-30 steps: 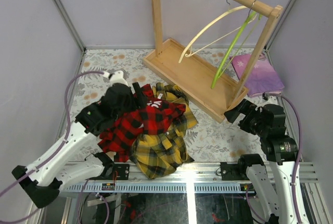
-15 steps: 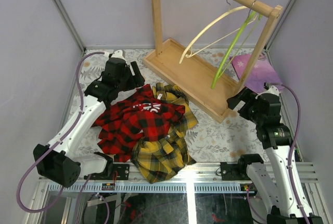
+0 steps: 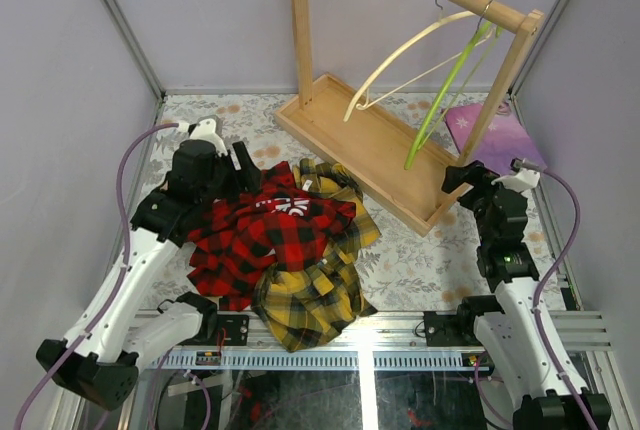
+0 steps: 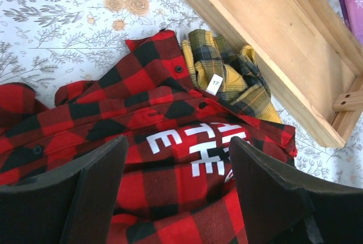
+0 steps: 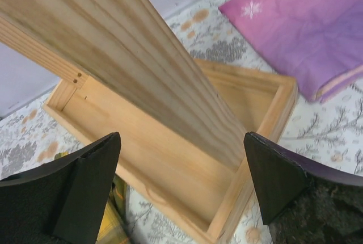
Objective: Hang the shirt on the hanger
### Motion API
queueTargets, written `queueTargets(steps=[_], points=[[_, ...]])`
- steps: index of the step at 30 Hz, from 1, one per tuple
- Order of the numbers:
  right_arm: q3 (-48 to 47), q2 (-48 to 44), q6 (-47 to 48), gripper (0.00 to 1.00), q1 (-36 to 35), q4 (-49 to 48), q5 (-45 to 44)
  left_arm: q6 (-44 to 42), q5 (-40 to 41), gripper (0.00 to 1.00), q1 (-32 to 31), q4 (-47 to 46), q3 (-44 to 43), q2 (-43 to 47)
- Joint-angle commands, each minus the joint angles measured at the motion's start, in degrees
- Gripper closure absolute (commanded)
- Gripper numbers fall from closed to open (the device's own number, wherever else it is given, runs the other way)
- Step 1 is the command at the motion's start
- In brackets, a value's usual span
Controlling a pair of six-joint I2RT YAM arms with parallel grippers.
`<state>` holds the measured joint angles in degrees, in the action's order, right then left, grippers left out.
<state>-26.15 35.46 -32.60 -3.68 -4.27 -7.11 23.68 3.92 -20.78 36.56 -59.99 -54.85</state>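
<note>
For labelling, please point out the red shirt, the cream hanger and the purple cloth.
red shirt (image 3: pixel 265 240), top external view, middle of body.
cream hanger (image 3: pixel 392 57), top external view, curved arm.
purple cloth (image 5: pixel 295 34), right wrist view, top surface.

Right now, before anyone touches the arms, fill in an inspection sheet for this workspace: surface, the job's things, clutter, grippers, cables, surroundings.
Surface: floral-print table, with a wooden rack standing on it.
Job's things: red shirt crumpled on the table, white lettering facing up; cream hanger hooked on the rack's top bar, bare.
Clutter: yellow shirt bunched against the red one; green hanger beside the cream one; purple cloth at the far right.
Grippers: left gripper open over the red shirt, holding nothing; right gripper open, facing the rack's post, holding nothing.
Cables: a purple left cable and right cable, each looping off its arm.
Surroundings: plain lilac walls.
</note>
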Motion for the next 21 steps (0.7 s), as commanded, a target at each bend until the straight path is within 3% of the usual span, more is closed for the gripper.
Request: queueTargets(steps=[1,7,10,19,21], points=[[-0.53,1.8,6.37,0.03,-0.04,-16.32,-2.58,-3.13,2.32,0.29,0.46,3.56,0.61,2.58],[-0.76,7.32,11.29,0.06,-0.74,-25.16,0.8,-3.89,3.37,0.29,0.47,4.61,2.49,5.17],[-1.95,10.8,14.85,0.13,-0.95,-27.41,1.33,-4.02,3.96,0.29,0.47,5.06,3.78,5.89],[-6.17,20.1,22.68,0.58,-1.5,-31.06,2.72,-3.41,4.94,0.29,0.45,3.95,5.9,7.26],[-6.81,21.44,24.21,0.72,-1.5,-31.49,3.73,-3.37,5.01,0.29,0.47,3.64,6.18,7.36]])
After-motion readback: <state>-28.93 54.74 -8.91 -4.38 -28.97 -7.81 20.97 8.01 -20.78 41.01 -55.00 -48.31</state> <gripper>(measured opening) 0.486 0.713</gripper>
